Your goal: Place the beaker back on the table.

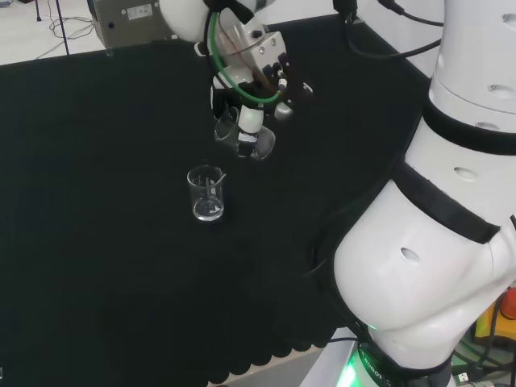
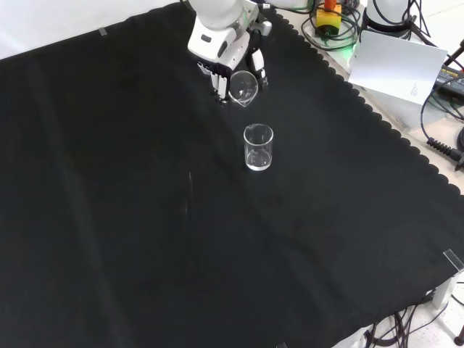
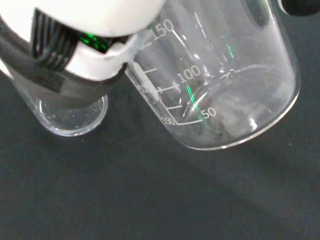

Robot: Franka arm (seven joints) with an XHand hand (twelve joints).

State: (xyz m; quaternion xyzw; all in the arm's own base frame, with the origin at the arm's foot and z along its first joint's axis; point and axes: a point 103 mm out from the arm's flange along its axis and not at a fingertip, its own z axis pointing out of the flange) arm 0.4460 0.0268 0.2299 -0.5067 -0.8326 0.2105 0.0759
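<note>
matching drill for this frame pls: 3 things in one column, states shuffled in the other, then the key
Things:
1. held beaker
2. standing beaker
3. hand

States:
A. upright on the black cloth, nothing touching it
B. curled round a glass vessel above the cloth
C. tilted, off the cloth, mouth turned toward the front camera

Pairs: 1-C, 2-A, 3-B

Black cloth (image 2: 145, 239) with a scalloped edge covers the surface. Pale floor (image 1: 32, 32) lies beyond the far edge in the head view, beside a grey metal box (image 1: 133, 20). Cables (image 2: 442, 145) and a white sheet (image 2: 395, 65) sit at the front view's right.
</note>
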